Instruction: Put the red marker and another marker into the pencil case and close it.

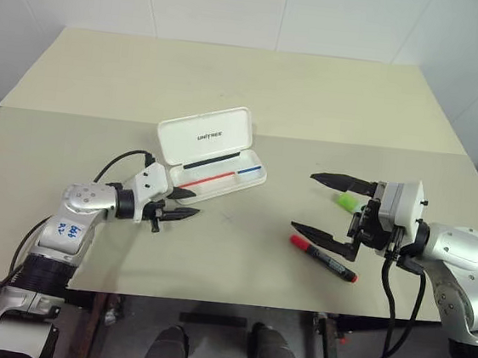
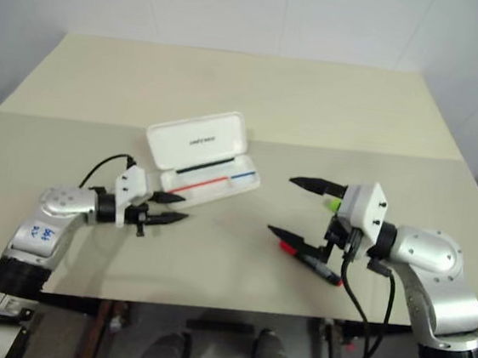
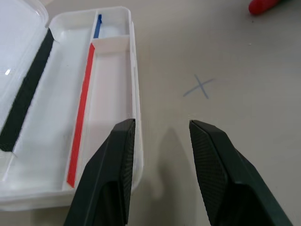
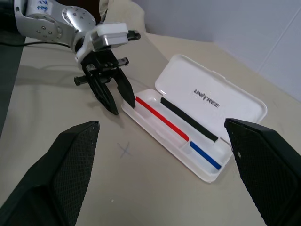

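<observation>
The pencil case [image 1: 205, 133] lies open at mid-table, lid tilted back, with black, red and blue stripes inside. My left gripper [image 1: 189, 205] is at its near left corner, fingers partly open. In the left wrist view one finger [image 3: 117, 160] hangs over the case's front rim [image 3: 137, 84] and the other stays outside, with nothing gripped. The red marker [image 1: 325, 258] lies on the table at the right, just under my right gripper [image 1: 303, 201], which is wide open and holds nothing. Another marker [image 1: 346, 201], with a green cap, lies behind that gripper and is partly hidden.
A small blue cross [image 3: 200, 87] is drawn on the beige table [image 1: 257, 87] between the case and the red marker. The table's seam runs across behind the case. White walls stand behind the table.
</observation>
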Controlling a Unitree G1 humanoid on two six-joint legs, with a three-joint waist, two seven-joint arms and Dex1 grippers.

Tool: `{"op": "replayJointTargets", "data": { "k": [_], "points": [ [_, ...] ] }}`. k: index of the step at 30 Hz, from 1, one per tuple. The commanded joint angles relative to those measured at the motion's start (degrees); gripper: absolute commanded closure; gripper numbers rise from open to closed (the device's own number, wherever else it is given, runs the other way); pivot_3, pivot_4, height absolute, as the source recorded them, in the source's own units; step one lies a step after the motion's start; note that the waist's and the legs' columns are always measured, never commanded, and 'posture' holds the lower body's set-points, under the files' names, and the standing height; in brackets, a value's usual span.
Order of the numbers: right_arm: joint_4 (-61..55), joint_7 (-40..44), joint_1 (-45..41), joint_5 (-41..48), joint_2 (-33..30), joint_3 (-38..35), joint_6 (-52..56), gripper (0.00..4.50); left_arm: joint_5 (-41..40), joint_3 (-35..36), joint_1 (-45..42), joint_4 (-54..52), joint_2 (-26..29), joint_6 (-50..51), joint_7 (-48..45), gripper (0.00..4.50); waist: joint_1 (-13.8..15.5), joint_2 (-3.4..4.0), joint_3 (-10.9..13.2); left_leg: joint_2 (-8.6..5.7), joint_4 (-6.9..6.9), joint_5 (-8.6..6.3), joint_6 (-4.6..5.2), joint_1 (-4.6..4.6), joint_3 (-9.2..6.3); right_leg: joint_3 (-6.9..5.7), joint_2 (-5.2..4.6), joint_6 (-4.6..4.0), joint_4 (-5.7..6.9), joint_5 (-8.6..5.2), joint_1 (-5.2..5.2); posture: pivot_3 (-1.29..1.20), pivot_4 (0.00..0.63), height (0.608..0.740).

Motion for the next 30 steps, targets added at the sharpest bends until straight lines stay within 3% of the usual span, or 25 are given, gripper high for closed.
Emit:
{"op": "replayJointTargets", "data": {
  "k": [1, 23, 26, 29, 30],
  "points": [
    [-3.1, -1.2, -0.3, 1.2, 0.9, 0.2, 0.1, 0.0, 1.3, 0.0, -1.5, 1.4, 0.2, -0.1, 1.0, 2.67, 0.0, 0.0, 0.0, 0.0, 0.0, 0.0, 0.0, 0.0, 0.0, 0.0, 0.0, 0.0, 0.0, 0.0, 0.0, 0.0, 0.15, 0.74],
    [-5.8, -6.2, -2.8, 0.5, 4.8, 1.2, -0.1, 0.0, 5.7, -6.9, -12.8, 10.5, 3.7, 4.3, -10.8, 2.67, 0.2, 0.01, 0.0, 0.0, -0.02, 0.0, 0.0, 0.0, 0.0, 0.0, 0.02, 0.02, 0.02, 0.01, -0.01, 0.0, 0.15, 0.74],
    [-5.8, -6.6, -3.1, 0.5, 4.8, 1.1, -0.1, 0.0, 6.6, -8.3, -14.4, 11.1, 3.5, 3.6, -12.1, 3.22, 0.2, 0.0, 0.0, 0.0, -0.03, 0.0, 0.0, 0.0, 0.0, 0.0, 0.02, 0.03, 0.03, 0.01, -0.02, 0.0, 0.15, 0.74],
    [-5.7, -6.7, -3.5, 0.6, 4.6, 0.9, -0.1, 0.0, 6.8, -9.1, -15.4, 10.7, 3.3, 4.0, -13.5, 4.31, 0.2, 0.0, 0.0, 0.0, -0.03, 0.0, 0.0, -0.01, 0.0, 0.0, 0.02, 0.05, 0.02, 0.02, -0.02, 0.0, 0.15, 0.74],
    [-5.7, -6.8, -3.6, 0.7, 4.6, 0.8, 0.0, 0.0, 6.8, -9.2, -15.6, 10.5, 3.3, 4.0, -13.7, 4.47, 0.3, 0.01, 0.0, 0.0, -0.04, 0.0, 0.01, -0.01, 0.0, 0.0, 0.02, 0.09, 0.02, 0.04, -0.02, 0.0, 0.15, 0.74]
  ]
}}
